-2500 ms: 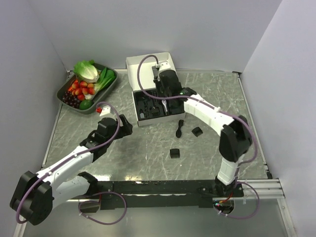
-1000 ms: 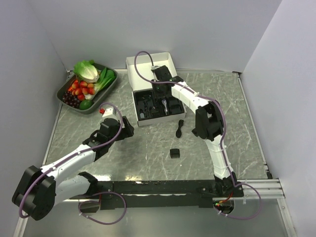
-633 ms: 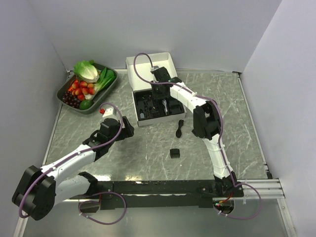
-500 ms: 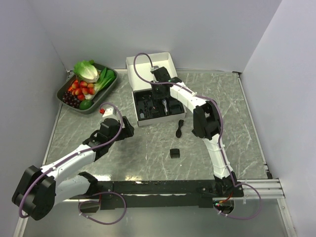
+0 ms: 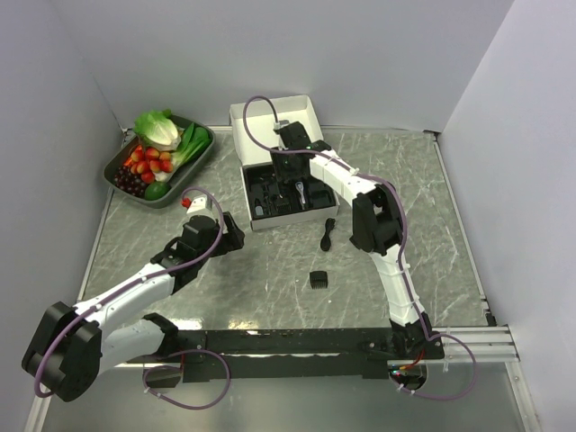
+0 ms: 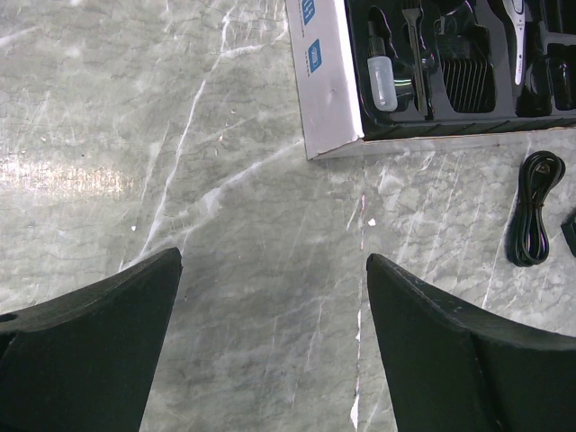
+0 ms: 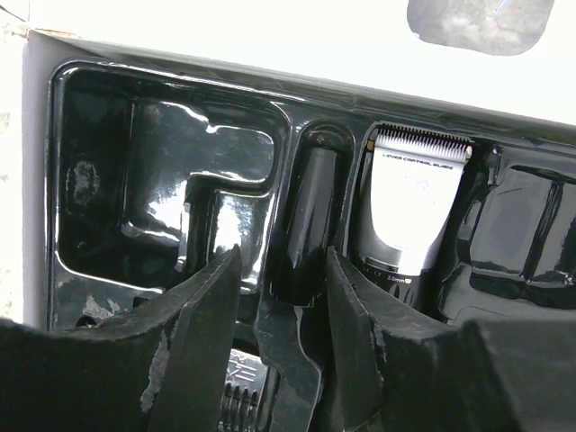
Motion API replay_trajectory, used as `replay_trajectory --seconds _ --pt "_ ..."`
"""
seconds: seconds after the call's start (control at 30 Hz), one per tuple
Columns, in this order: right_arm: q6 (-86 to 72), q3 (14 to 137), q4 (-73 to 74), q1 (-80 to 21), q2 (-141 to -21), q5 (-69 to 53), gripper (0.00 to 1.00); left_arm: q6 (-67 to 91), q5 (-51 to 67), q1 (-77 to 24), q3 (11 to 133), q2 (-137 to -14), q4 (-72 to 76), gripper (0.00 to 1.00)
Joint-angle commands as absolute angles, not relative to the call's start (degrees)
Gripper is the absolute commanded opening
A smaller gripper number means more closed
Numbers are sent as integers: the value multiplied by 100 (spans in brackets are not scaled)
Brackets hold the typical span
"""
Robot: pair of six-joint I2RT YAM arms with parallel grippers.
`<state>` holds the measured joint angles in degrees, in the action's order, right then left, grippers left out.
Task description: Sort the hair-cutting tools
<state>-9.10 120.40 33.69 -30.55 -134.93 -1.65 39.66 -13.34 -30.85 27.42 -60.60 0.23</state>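
Observation:
My right gripper hangs over the black moulded insert of the white box. Its jaws stand open on either side of a short black cylinder lying in a slot, with a gap on the left side. The silver-headed hair clipper lies in the slot to the cylinder's right. A black comb guard sits loose on the table. My left gripper is open over bare marble, short of the box's near left corner.
A coiled black cord lies on the table just in front of the box. A comb guard and a small bottle rest in the insert. A dark tray of vegetables and fruit stands at the back left.
The right jaws have parted from the black cylinder, which stays in its slot. Earlier the right arm was higher over the box. The left arm has barely moved.

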Motion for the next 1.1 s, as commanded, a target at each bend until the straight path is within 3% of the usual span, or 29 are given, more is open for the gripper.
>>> replay_trajectory --seconds 0.0,0.27,0.47,0.57,1.07 --pt "-809 11910 3191 -3041 -12859 -18 52 3911 -1301 -3120 2812 -6038 255 89" --pt "-712 11865 3050 -3067 -12595 220 51 3920 -1318 -3129 2812 -6064 237 89" --pt "-686 12014 3111 -3076 -12708 325 17 3911 -1327 -3129 2821 -6047 237 89" --pt "-686 12076 3111 -3085 -12805 334 8 3911 -1327 -3129 2813 -6038 229 89" --pt "-879 11866 3024 -3085 -13535 88 2 3911 -1301 -3155 2813 -6056 229 89"
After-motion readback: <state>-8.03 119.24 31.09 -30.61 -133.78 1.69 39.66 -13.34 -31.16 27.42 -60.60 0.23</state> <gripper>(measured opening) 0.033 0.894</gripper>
